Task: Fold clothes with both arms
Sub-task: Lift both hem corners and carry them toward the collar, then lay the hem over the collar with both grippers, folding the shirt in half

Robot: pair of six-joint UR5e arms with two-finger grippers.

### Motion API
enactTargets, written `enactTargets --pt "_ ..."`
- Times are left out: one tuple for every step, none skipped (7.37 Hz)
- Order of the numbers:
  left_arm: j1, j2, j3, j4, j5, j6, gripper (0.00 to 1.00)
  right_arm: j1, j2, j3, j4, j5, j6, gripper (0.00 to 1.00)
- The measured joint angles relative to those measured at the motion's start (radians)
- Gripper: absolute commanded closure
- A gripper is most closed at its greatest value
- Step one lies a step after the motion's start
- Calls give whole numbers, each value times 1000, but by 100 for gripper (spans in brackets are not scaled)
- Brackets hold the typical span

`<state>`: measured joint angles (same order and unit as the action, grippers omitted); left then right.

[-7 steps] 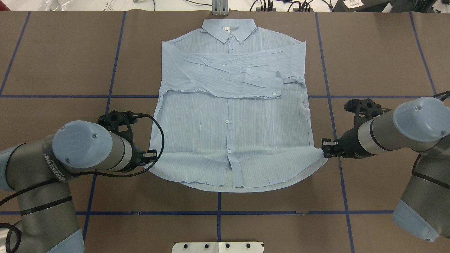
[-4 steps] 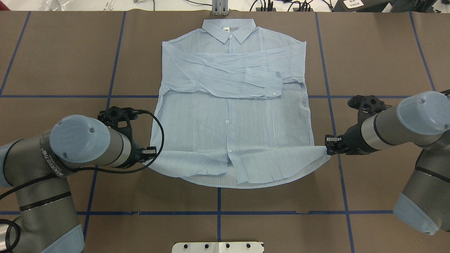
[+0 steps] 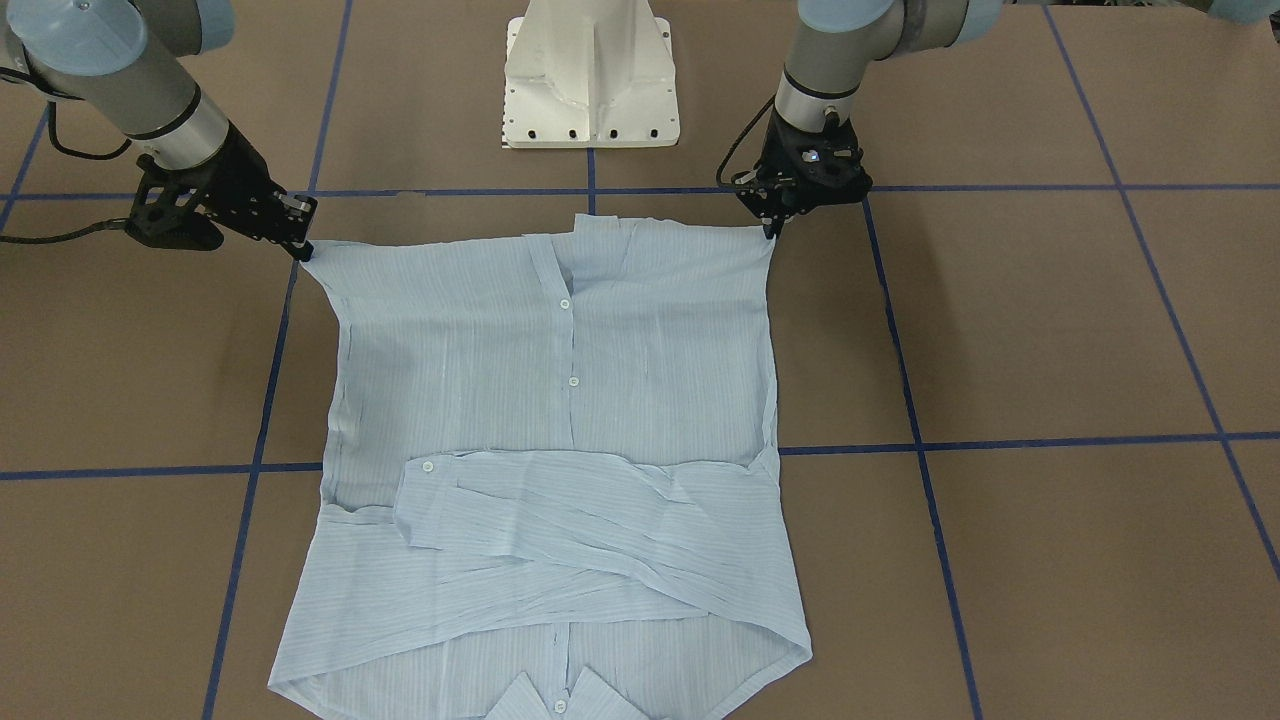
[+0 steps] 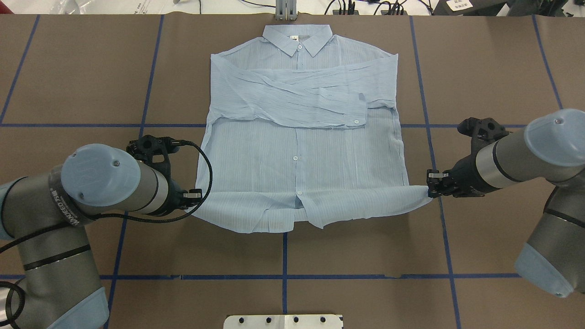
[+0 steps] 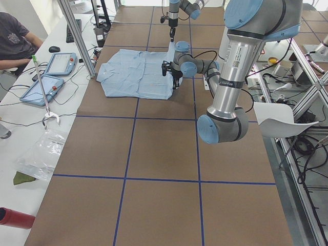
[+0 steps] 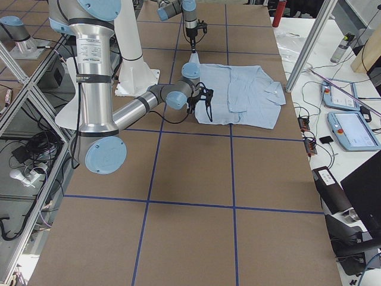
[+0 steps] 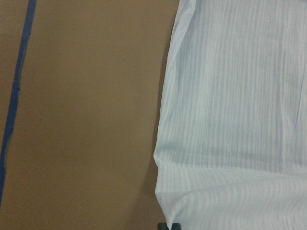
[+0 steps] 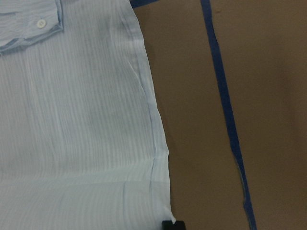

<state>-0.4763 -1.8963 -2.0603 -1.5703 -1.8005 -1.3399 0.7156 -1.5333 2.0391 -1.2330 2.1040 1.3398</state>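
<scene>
One pale blue, finely striped shirt (image 4: 297,151) lies face up in the middle of the brown bench (image 4: 82,68). In the overhead view its collar (image 4: 297,39) is at 12 o'clock and its hem (image 4: 256,224) at 6 o'clock. Both sleeves (image 4: 292,96) are folded across the chest, and one cuff (image 4: 356,119) with a white button ends toward 3 o'clock. Small white buttons run down the front.

The hem is drawn out into a band between its two corners, with the front panels parting slightly at the middle. The left claw (image 4: 194,195) is closed on the hem corner at 8 o'clock, its tips pinching the cloth. The right claw (image 4: 432,189) is closed the same way on the corner at 4 o'clock, where the fabric is pulled to a point. From across the bench the same two grips show, the left claw (image 3: 770,228) at 1 o'clock of the shirt (image 3: 560,400) and the right claw (image 3: 303,245) at 11 o'clock. Each wrist camera shows striped cloth (image 7: 230,120) (image 8: 76,134) running down to a dark fingertip at the bottom edge.

The left arm (image 4: 105,183) reaches in from 8 o'clock with a black cable (image 4: 208,169) looping beside it, and the right arm (image 4: 516,155) reaches in from 4 o'clock. Blue tape lines (image 4: 148,82) cross the bench in a grid. A white pedestal (image 3: 592,75) stands at 12 o'clock in the facing view
</scene>
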Motion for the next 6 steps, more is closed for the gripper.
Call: enactTargets --pt "-11 -1 -1 -2 -9 13 100 15 22 -4 -6 5 0 100" --pt "-29 -7 -1 -4 -23 27 100 32 45 -13 -10 11 -1 100" --pt "-57 -19 -1 -7 -47 42 100 60 74 -29 -11 29 -1 100" --pt "-93 -29 0 -14 -67 52 100 97 117 -58 -12 55 0 100" --pt "-137 -41 13 -35 -81 57 100 133 170 -101 -12 77 0 100" --pt "-179 -60 58 -85 -95 59 100 164 226 -156 -12 87 -5 100"
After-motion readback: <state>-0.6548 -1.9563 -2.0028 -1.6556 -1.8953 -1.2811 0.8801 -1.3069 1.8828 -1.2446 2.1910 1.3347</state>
